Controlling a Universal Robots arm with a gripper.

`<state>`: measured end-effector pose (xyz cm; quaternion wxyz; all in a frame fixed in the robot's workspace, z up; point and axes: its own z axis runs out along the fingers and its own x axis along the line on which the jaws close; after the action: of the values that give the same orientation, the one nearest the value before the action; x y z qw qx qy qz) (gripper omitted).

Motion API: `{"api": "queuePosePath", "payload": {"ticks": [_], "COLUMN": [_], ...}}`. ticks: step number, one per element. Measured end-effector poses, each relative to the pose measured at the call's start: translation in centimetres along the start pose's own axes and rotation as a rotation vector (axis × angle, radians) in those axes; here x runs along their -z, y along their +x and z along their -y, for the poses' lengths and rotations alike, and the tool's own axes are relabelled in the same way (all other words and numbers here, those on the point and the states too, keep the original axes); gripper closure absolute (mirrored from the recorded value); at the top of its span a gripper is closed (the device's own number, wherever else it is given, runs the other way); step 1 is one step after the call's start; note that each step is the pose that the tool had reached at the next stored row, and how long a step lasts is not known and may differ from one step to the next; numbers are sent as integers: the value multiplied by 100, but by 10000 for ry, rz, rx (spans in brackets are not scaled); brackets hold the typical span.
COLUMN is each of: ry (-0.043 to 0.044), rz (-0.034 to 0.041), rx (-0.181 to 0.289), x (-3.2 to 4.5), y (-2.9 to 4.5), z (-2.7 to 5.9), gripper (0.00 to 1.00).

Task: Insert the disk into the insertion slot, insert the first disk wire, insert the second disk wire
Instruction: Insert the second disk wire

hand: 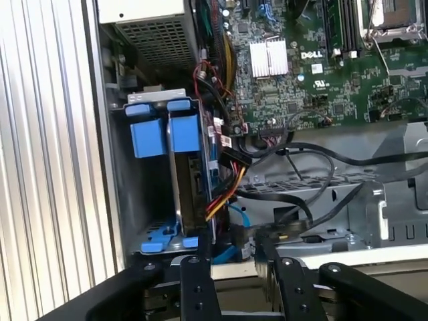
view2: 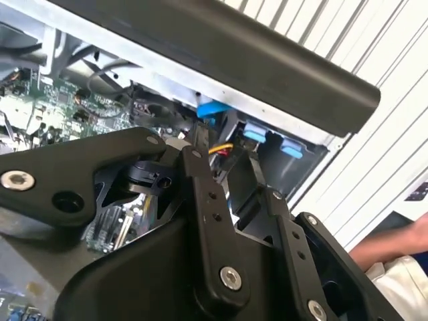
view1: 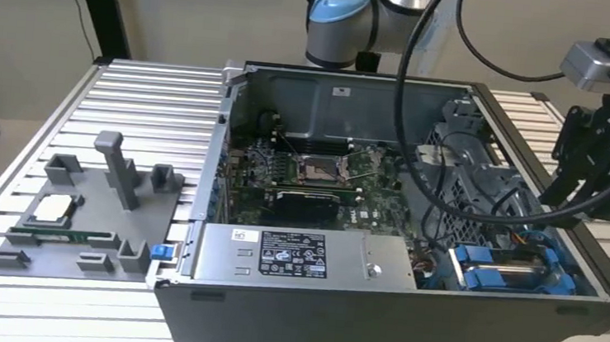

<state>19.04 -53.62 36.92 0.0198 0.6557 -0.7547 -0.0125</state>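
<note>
Hovering near the insertion slot (hand: 134,200) with our gripper (hand: 237,264) parted and empty, we see the disk (hand: 184,190) seated on edge straight ahead of it.

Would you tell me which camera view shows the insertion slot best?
The first wrist view: it looks straight into the insertion slot, showing its grey walls and blue tabs. The exterior view shows it obliquely, in a corner of the case on that view's right. The second wrist view catches some blue tabs.
</note>
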Motion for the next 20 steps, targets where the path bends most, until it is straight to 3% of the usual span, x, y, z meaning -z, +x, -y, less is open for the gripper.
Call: {"api": "queuePosePath", "payload": {"ticks": [3, 8, 15, 20], "ry": [-41, -241, -259, -307], "rz": [-10, -60, -68, -138], "rx": [-1, 0, 17, 42], "x": [-39, -83, -126, -126], "y": [-37, -38, -41, -37], "z": [5, 7, 32, 42], "gripper": [0, 0, 0, 0]}}
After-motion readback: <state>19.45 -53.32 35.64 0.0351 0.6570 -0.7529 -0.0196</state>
